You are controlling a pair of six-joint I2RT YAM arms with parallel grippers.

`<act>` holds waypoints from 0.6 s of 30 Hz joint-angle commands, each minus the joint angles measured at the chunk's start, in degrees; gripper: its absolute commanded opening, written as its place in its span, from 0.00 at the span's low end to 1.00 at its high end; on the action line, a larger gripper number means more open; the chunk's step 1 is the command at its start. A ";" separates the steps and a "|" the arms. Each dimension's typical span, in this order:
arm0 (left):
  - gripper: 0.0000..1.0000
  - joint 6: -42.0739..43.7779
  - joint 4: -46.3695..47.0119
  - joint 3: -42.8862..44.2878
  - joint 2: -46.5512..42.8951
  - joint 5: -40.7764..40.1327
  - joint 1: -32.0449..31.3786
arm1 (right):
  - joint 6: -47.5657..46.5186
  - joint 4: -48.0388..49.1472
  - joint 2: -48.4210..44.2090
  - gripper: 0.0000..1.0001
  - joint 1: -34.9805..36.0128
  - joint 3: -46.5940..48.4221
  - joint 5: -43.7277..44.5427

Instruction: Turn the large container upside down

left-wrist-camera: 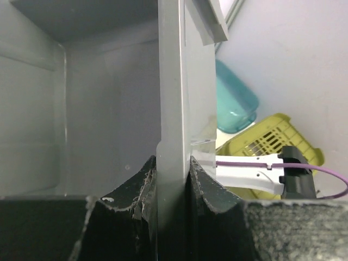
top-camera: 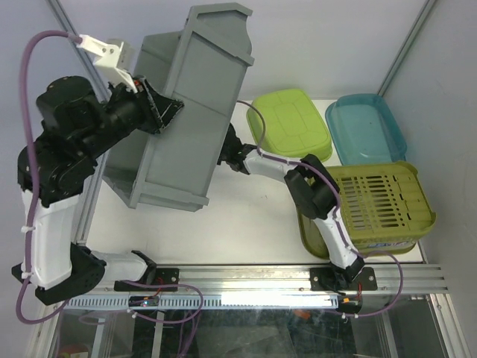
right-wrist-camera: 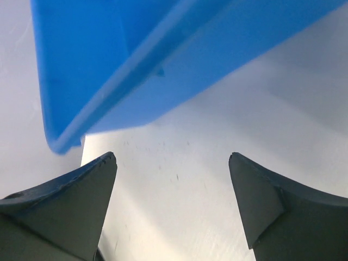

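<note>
A: Where's the big grey crate [top-camera: 194, 112] right now?

B: Up over the left side of the worktop [top-camera: 250, 224], tipped steeply. The left fingers [left-wrist-camera: 136, 187] are clamped on one thin side wall, one inside and one outside. Whether its low corner touches the worktop, I can't tell.

A: And the right fingers [right-wrist-camera: 70, 190]?

B: Spread wide and gripping nothing, low down just beside the crate's right flank.

A: So what worries you?

B: One pinch on a smooth wall carries the whole weight. As it rolls over, I'd guess it could pivot or slide out and drop. It might also swing onto the right arm, or knock the green tub [top-camera: 291, 123] nearby
</note>
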 commanded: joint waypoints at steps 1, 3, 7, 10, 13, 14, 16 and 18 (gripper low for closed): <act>0.00 -0.07 14.25 0.90 -1.15 4.09 0.00 | -1.22 1.69 -13.54 0.89 -1.40 -8.26 -2.86; 0.00 -1.33 15.37 0.97 -1.87 5.74 0.00 | -1.22 -1.08 -20.70 0.89 -2.22 -15.03 -2.86; 0.00 -4.47 17.78 0.93 -3.10 8.68 0.00 | -8.37 -9.84 -37.94 0.90 -2.54 -26.70 9.32; 0.00 -7.40 20.42 -0.42 -3.77 10.61 -0.01 | -10.03 -14.50 -50.78 0.91 -2.58 -33.80 15.48; 0.00 -11.39 23.26 -3.17 -4.42 12.59 -0.01 | -12.19 -22.32 -62.86 0.93 -2.79 -37.09 24.06; 0.00 -13.32 24.90 -5.21 -5.00 13.76 0.00 | -12.87 -26.37 -66.99 0.93 -2.90 -37.61 27.43; 0.00 -18.89 31.50 -12.26 -7.23 16.15 0.01 | -14.24 -31.80 -74.54 0.95 -2.93 -37.80 34.23; 0.00 -26.11 40.59 -22.35 -9.92 18.89 0.00 | -15.28 -37.07 -81.27 0.95 -2.93 -37.25 41.76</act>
